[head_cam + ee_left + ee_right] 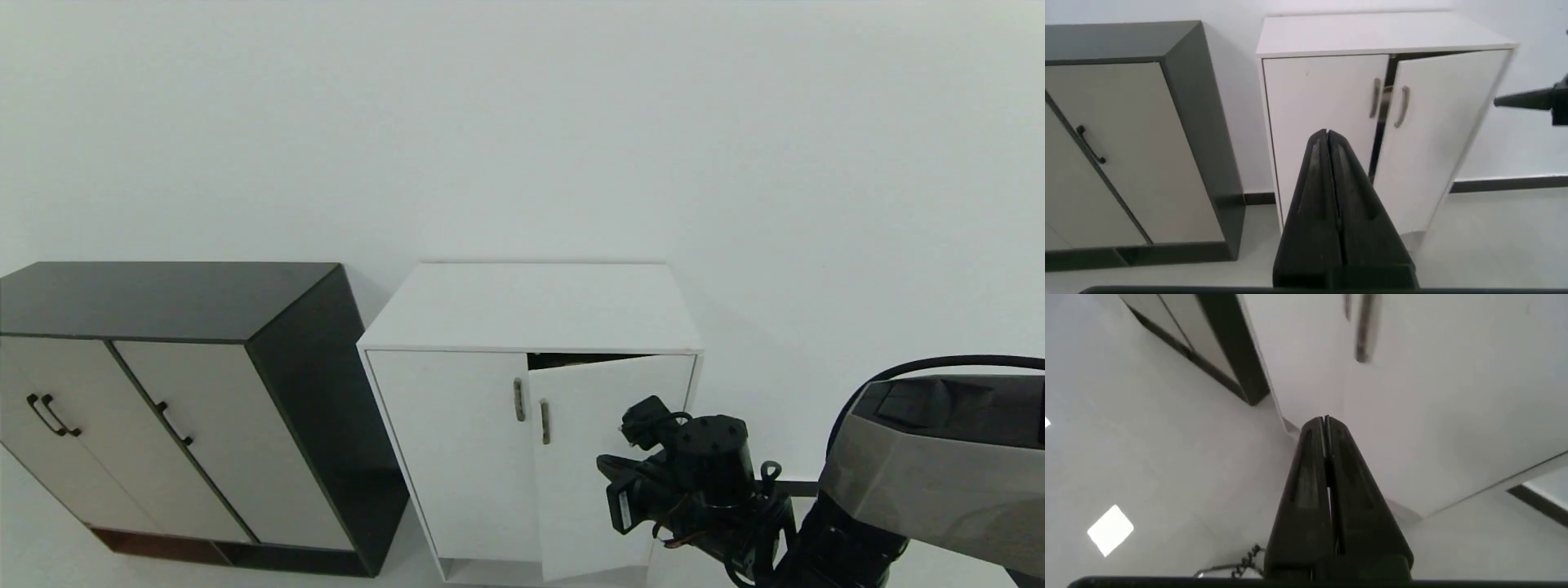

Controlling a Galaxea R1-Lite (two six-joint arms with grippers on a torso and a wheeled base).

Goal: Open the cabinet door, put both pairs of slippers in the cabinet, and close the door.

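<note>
The white cabinet [531,306] stands against the wall with two doors. Its left door [449,441] is closed; its right door [604,408] hangs slightly ajar, a dark gap showing along its top. My right gripper [608,467] is shut and empty, low in front of the ajar door, below its handle [544,421]. In the right wrist view the shut right gripper [1325,420] points at the door face [1454,400] under the handle [1366,331]. My left gripper [1327,135] is shut and empty, held back from the cabinet [1372,37] and facing its doors.
A dark cabinet [163,302] with pale doors stands close on the white cabinet's left. A plain white wall runs behind both. Pale floor [1167,474] lies in front, and a dark baseboard [1511,184] runs to the cabinet's right.
</note>
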